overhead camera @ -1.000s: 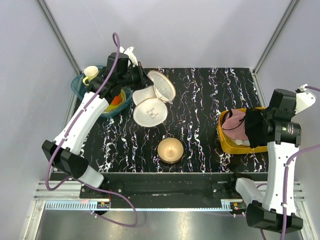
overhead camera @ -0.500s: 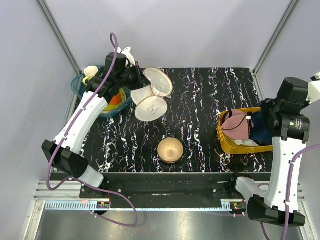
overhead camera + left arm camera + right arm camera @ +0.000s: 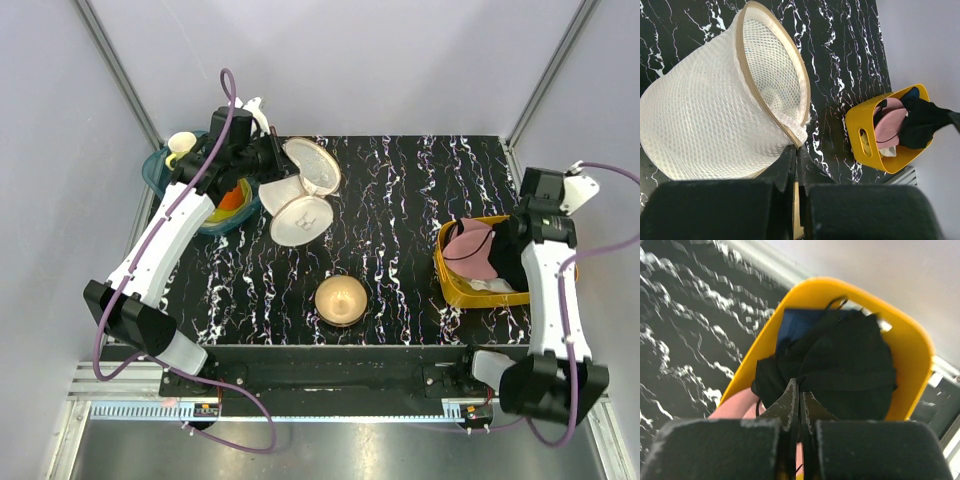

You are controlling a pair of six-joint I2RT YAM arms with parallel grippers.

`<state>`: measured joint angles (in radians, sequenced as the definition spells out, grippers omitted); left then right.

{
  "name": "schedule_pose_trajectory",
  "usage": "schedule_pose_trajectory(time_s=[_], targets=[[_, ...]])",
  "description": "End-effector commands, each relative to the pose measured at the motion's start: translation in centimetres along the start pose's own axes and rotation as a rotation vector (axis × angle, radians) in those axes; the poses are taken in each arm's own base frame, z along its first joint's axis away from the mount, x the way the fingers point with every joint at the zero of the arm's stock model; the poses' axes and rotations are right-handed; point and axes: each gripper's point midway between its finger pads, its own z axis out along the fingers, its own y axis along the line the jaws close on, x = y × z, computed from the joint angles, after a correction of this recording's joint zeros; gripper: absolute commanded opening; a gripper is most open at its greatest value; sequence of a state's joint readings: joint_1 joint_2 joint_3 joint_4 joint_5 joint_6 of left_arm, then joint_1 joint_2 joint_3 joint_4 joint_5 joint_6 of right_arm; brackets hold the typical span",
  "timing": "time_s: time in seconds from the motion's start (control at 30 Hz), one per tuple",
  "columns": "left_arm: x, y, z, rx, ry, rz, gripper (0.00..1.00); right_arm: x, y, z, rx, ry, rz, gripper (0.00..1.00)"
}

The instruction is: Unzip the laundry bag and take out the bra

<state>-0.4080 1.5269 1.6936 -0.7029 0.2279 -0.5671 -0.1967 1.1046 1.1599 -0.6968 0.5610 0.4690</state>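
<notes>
Cream-white mesh laundry bag: inside unreadable through the mesh, lower part hidden behind left gripper body. Dusty pink padded bra in yellow plastic bin: partly under right arm; right wrist view shows only a sliver below black cloth. Black marbled table blurred there. Right gripper pinching cloth or not: can't tell.

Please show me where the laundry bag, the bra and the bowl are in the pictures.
bag [image 3: 705,125]: left wrist view, on its mesh side wall.
bra [image 3: 468,250]: top view, on the pink cup inside the yellow bin [image 3: 442,268].
bowl [image 3: 341,299]: top view, on its inside middle.
</notes>
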Motion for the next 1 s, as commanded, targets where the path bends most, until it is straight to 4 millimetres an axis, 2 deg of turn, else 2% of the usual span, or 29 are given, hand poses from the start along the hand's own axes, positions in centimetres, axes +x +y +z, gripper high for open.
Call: schedule_pose_trajectory(time_s=[0.0,0.03,0.1,0.13,0.23,0.33,0.37,0.4,0.47,0.5,0.53,0.63,0.7,0.77,0.83,0.97], targets=[[-1.0,-0.7,-0.9,0.025,-0.032,0.012,0.00,5.5,3.2,2.3,-0.082,0.195,0.109,0.00],[-0.9,-0.7,-0.8,0.028,-0.028,0.010,0.00,8.1,3.7,2.8,-0.112,0.266,0.113,0.00],[-0.7,-0.7,-0.6,0.029,-0.020,0.006,0.00,9.4,5.2,3.5,-0.170,0.287,0.169,0.00],[-0.7,-0.7,-0.6,0.032,-0.019,0.004,0.00,11.3,5.1,3.9,-0.171,0.335,0.167,0.00],[-0.4,-0.6,-0.6,0.026,-0.012,0.000,0.00,13.2,4.9,4.9,-0.152,0.372,0.149,0.00],[-0.1,-0.1,-0.5,0.012,-0.008,-0.008,0.00,13.7,5.0,5.3,-0.156,0.384,0.118,0.00],[0.1,0.0,-0.4,0.010,-0.004,-0.010,0.00,13.5,5.3,5.1,-0.176,0.390,0.109,0.00],[0.2,0.1,-0.2,0.006,-0.001,-0.013,0.00,13.4,5.4,4.6,-0.198,0.397,0.094,0.08],[0.6,0.3,0.2,0.005,0.007,-0.025,0.00,12.1,6.1,3.1,-0.262,0.378,0.112,0.35],[0.7,0.4,0.3,0.004,0.010,-0.029,0.00,11.7,6.2,2.6,-0.285,0.369,0.119,0.57],[0.8,0.3,0.5,0.011,0.013,-0.035,0.00,10.9,6.3,1.6,-0.316,0.345,0.131,0.63],[1.0,0.3,0.6,0.016,0.020,-0.038,0.00,9.3,5.8,-0.4,-0.351,0.296,0.152,0.67],[0.9,0.5,0.6,0.008,0.016,-0.039,0.00,8.6,5.3,-1.3,-0.353,0.281,0.153,0.67],[1.0,0.5,0.7,0.008,0.018,-0.039,0.00,7.1,4.9,-2.1,-0.352,0.237,0.162,0.67],[0.9,0.3,0.8,0.016,0.023,-0.039,0.00,6.1,4.1,-2.3,-0.322,0.186,0.162,0.66],[1.0,0.1,0.9,0.024,0.030,-0.036,0.00,5.9,2.5,-1.3,-0.239,0.141,0.150,0.64]])
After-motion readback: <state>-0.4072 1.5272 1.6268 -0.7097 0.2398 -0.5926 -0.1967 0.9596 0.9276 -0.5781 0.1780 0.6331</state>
